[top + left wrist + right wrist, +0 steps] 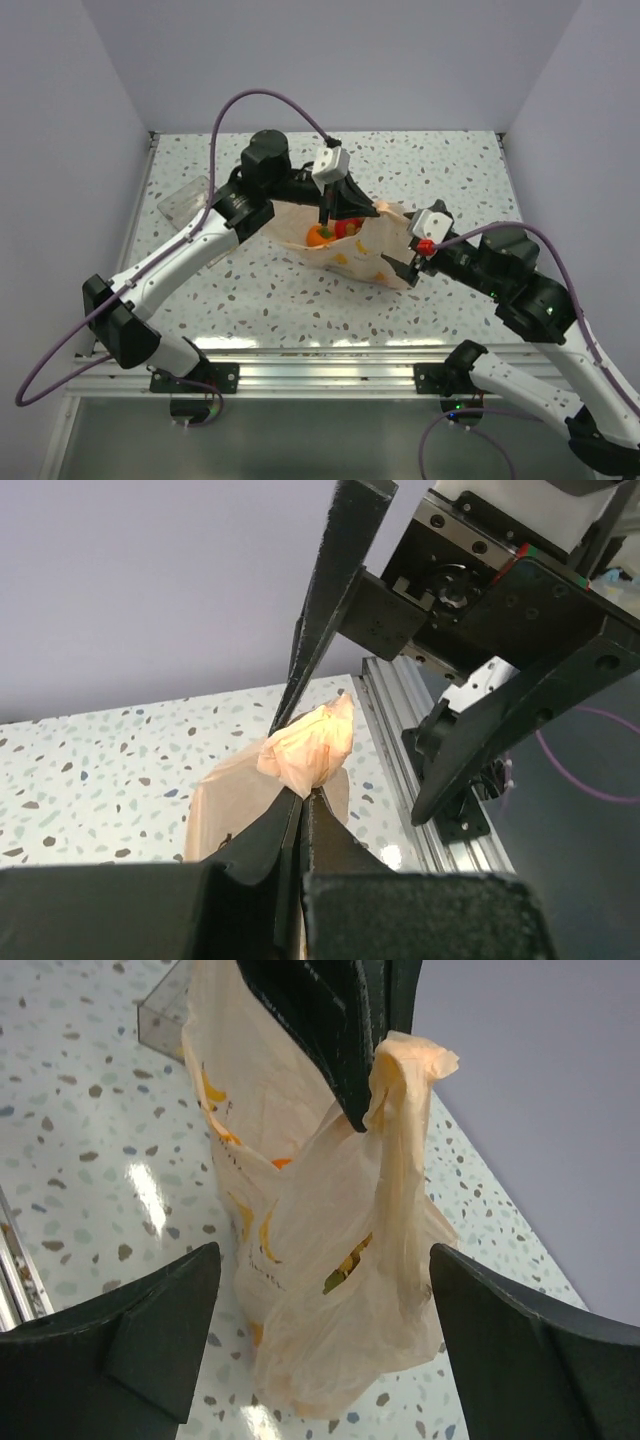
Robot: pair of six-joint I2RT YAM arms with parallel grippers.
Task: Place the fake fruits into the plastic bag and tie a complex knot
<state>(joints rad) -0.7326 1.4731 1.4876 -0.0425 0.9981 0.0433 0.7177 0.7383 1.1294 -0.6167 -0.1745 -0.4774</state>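
The peach-orange plastic bag (355, 250) stands on the table with its mouth open. Inside it I see an orange fruit (318, 235) and a red apple (350, 228). My left gripper (325, 220) is above the bag and shut on one bunched handle (308, 748), holding it up. In the right wrist view the bag (330, 1300) hangs from that handle (405, 1065) under the left gripper (355, 1110). A yellow-green fruit print (345, 1265) shows on the bag's side. My right gripper (325, 1255) is open, its fingers either side of the bag without touching, at the bag's right end (402, 266).
A clear rigid tray (185, 197) lies at the back left, also in the right wrist view (160, 1015). The aluminium rail (320, 360) runs along the near table edge. Purple cables loop over both arms.
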